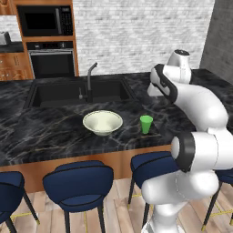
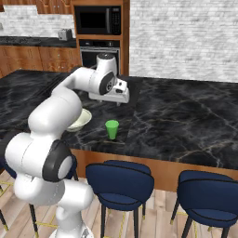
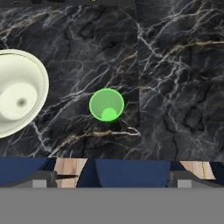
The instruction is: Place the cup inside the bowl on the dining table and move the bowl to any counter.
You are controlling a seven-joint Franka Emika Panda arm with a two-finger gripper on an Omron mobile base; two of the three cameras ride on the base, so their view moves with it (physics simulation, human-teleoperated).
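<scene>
Spreading across all three views: dining-island bench [image 1: 54,132] [image 2: 186,116] [image 3: 175,65], black veined marble top, wood base below. Carrying both bowl and cup near its front edge.

Sitting sunk into the far part of the top: dark sink [image 1: 68,93] with a grey faucet [image 1: 90,75] standing at its near rim, just behind the bowl.

Standing against the back wall: tall wood unit holding a black microwave [image 1: 44,20] [image 2: 98,19] over a built-in oven [image 1: 51,61] [image 2: 88,56]. Running left of it, a wall counter [image 2: 32,42] with brown drawers and a toaster [image 2: 64,33] resting on top.

Lining the front of the bench: blue stools [image 1: 79,184] [image 2: 121,183], tucked partly under the overhang, on a pale wood floor [image 1: 123,214].

Resting upright on the marble: bowl [image 1: 103,122] [image 2: 80,119] [image 3: 17,97], wide, shallow, cream to pale green, holding nothing inside. Partly hidden behind the arm in the right base view.

Standing upright to the right of the bowl, near but not touching: cup [image 1: 146,124] [image 2: 112,129] [image 3: 106,105], small bright green tumbler, mouth up, not inside the bowl.

Hovering above the bench, well clear of cup and bowl: claw [image 2: 122,98], looking straight down at the cup. Gripping nothing; finger tips [image 3: 40,180] showing far apart at the bottom corners of the hand view, so spread wide.
</scene>
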